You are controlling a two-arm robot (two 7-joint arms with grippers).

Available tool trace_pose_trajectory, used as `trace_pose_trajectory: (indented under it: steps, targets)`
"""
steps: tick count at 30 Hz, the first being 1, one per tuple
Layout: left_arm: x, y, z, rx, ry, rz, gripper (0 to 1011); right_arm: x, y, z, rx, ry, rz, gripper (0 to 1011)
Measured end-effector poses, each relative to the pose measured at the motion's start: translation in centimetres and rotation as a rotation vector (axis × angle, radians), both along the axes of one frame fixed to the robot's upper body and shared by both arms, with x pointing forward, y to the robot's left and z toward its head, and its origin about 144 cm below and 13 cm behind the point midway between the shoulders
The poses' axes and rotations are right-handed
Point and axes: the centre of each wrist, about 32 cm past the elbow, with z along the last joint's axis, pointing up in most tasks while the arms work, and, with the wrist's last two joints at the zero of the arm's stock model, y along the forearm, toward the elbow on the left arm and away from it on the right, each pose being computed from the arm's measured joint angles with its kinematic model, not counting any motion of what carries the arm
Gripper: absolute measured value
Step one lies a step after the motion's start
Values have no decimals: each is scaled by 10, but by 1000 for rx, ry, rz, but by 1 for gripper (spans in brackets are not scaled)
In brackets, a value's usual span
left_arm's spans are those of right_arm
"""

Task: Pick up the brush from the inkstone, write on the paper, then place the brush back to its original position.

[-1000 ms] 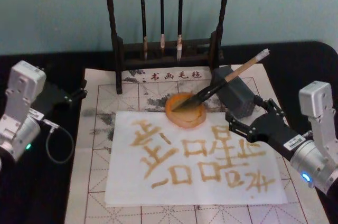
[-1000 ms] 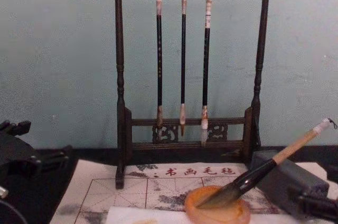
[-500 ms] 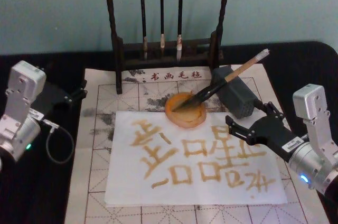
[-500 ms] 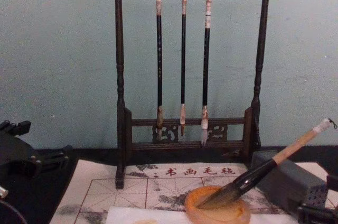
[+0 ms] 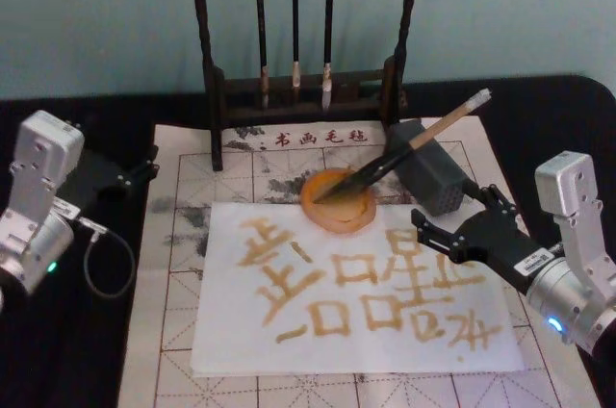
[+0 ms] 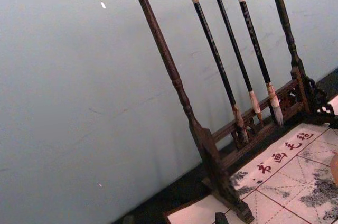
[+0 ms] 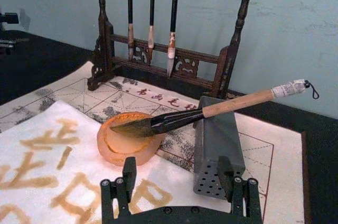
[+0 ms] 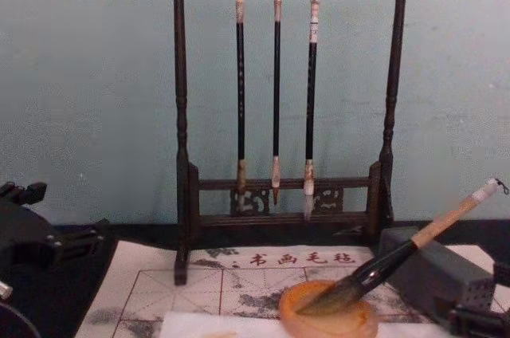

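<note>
White paper [image 5: 318, 331] lies nearest to us on the gridded mat [image 5: 173, 283], and it is covered with big tan-brown writing. We see the right gripper [image 5: 445, 225] low over the right side of the paper, with its two black fingers [image 7: 128, 174] spread apart and nothing between them. Just past it sits the inkstone [image 5: 338, 199], a round orange dish at the far edge of the paper. We see the brush [image 5: 404, 150] resting with its dark tip in the dish and its black part on the grey block [image 5: 430, 179], so its tan handle slants up to the right. The left gripper [image 5: 135, 175] waits off to the left of the mat, and its jaws are wide open. Farthest back stands the dark wooden rack [image 8: 283, 99] with three thin brushes [image 8: 276, 99] hanging by the pale blue wall
</note>
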Motion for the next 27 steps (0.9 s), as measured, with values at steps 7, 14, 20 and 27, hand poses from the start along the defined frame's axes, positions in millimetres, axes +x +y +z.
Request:
trace_pose_trajectory:
  steps: [7,14,20,27]
  targets:
    - [0,0,0,0,0,0,1001,0,0,0,2,0,1,1000]
    - [0,0,0,0,0,0,1001,0,0,0,2,0,1,1000]
    - [0,0,0,0,0,0,1001,0,0,0,3,0,1,1000]
    - [0,0,0,0,0,0,1001,0,0,0,3,1,1,1000]
